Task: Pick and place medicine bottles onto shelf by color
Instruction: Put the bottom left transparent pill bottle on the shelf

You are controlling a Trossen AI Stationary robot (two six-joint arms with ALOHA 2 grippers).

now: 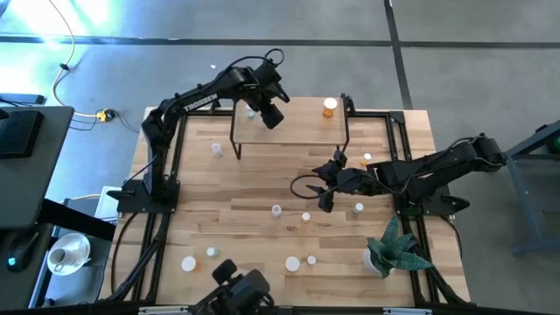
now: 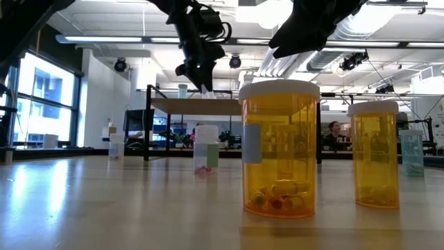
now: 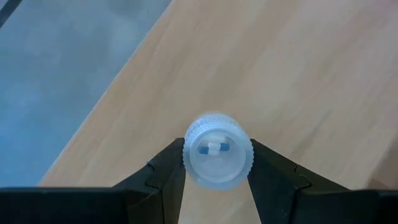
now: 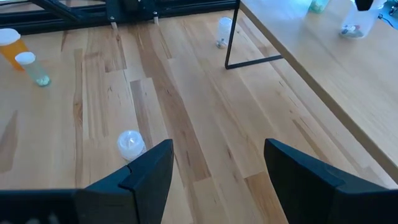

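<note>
From above, the left gripper (image 1: 268,115) hangs over the shelf (image 1: 297,122), a small light-wood platform on black legs near the table's (image 1: 227,188) far edge. An orange bottle (image 1: 329,107) stands on the shelf's right end. The right gripper (image 1: 327,185) reaches in over the middle of the table, just in front of the shelf. Other white-capped bottles are scattered across the table, several toward the near edge, and a green plant (image 1: 398,248) sits at the near right corner.

At table height, two orange bottles stand closest, a large one (image 2: 279,147) and a slimmer one (image 2: 375,153) to its side; the shelf (image 2: 198,105) is behind them with an arm above it.

In the left wrist view, the jaws are clamped on a whitish bottle (image 3: 217,151) with a ribbed white cap, held over the shelf's wood (image 3: 292,68).

In the right wrist view, the jaws stand apart and hold nothing; a white-capped bottle (image 4: 130,144) stands on the table near one finger (image 4: 152,168), and the shelf's edge (image 4: 323,68) runs alongside.
</note>
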